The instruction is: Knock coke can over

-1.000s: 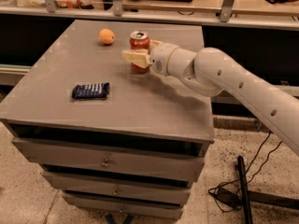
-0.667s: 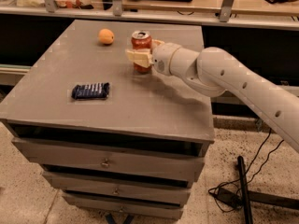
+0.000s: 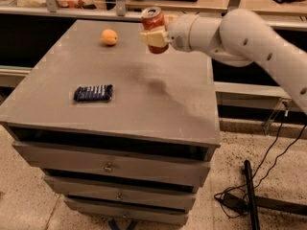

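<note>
Worktop (image 3: 158,109): flat matt grey slab w/ squared edges, on a grey cabinet w/ 3 drawers (image 3: 110,166), each w/ a small metal knob. Arm (image 3: 249,37): smooth white rounded shell, comes in from the right over the back of the worktop & is cut off at the right edge. Hand (image 3: 158,30): cream blocky fingers (image 3: 154,37) clamped on the can (image 3: 151,19), one across its front, one behind. Can: red cylinder w/ silver top, tilted a bit, at back-centre & looks raised off the worktop, its soft shadow lying apart, nearer the front. Packet (image 3: 93,93): flat, dark blue, crinkly, front-left. Orange (image 3: 109,37): small, round, matt, back-left, near the can but apart

Vs 0.7 s ago: can & hand sit higher & a bit further right; packet & orange unmoved

Can's mid band hidden by front finger; script unreadable
</note>
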`<state>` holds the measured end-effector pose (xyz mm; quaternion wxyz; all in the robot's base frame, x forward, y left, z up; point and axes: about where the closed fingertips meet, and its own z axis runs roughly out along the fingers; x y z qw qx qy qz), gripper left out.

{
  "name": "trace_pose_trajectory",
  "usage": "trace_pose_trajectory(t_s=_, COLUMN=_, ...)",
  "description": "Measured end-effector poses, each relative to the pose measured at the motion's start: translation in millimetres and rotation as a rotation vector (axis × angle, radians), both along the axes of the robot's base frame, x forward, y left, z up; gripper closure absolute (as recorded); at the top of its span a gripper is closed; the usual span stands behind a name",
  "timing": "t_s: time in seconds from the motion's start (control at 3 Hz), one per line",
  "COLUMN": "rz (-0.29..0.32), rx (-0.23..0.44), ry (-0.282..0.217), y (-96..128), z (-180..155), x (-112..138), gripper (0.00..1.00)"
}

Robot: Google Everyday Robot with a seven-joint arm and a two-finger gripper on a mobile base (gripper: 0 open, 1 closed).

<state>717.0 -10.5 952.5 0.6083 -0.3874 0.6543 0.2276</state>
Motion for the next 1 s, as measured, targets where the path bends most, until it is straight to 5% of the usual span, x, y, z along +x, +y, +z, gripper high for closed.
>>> trace_pose_trajectory(t_s=0.33, rz=0.059, rx=-0.242, ry=-0.096, y=-12, z=29, x=-2, gripper=1.0)
trace_pose_trajectory(t_s=1.0, rz=0.171, rx=-0.536, ry=-0.295, y=-3, z=56, x=-12, gripper=1.0)
